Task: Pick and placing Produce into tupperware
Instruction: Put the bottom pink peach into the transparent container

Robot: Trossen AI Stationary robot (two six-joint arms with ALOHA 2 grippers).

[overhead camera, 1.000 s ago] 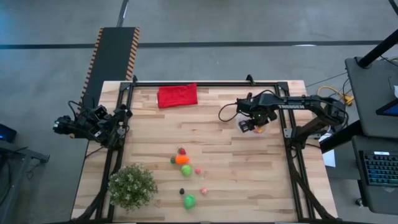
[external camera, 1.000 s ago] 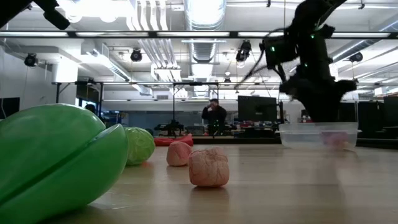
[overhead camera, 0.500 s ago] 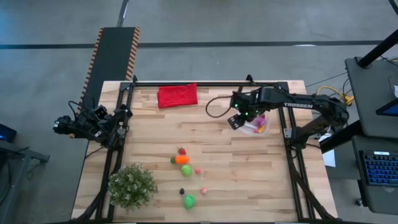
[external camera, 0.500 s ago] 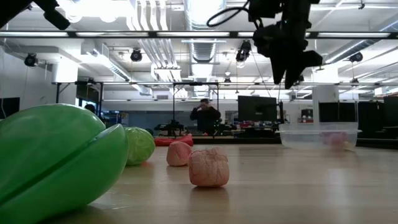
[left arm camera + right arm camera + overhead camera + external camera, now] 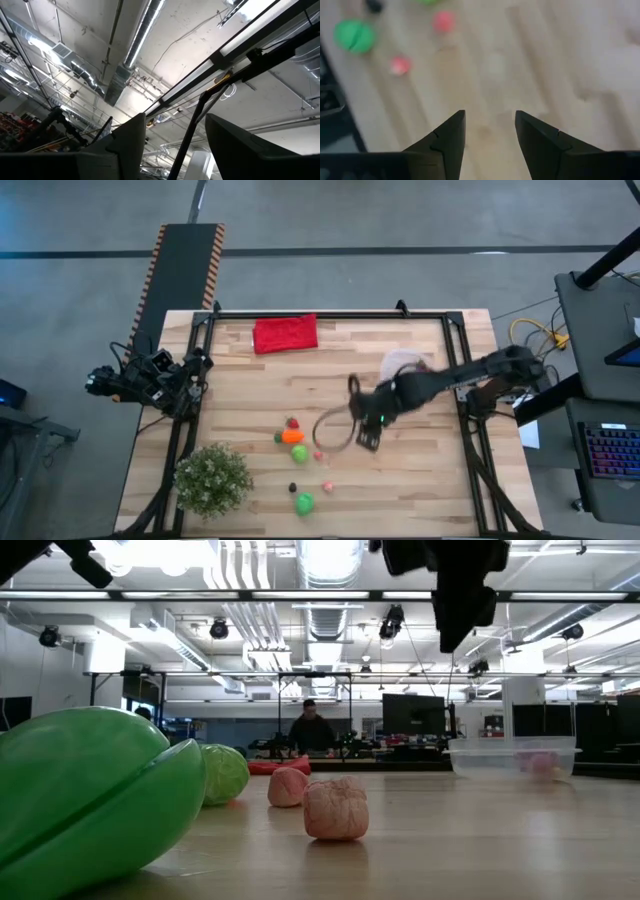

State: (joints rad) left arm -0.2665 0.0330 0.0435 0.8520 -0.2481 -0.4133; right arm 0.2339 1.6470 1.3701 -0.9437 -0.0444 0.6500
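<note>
The right arm reaches from its base at the counter's right edge across toward the middle, stretched long and low, its wrist turned down. The right hand hangs above the counter, apart from the wood, and its two dark fingers stand parted with a clear gap and nothing between them. In the low view it shows only as a dark mass at the top. The left arm sits folded off the counter's left edge, its left hand pointing up at the ceiling, fingers parted.
</note>
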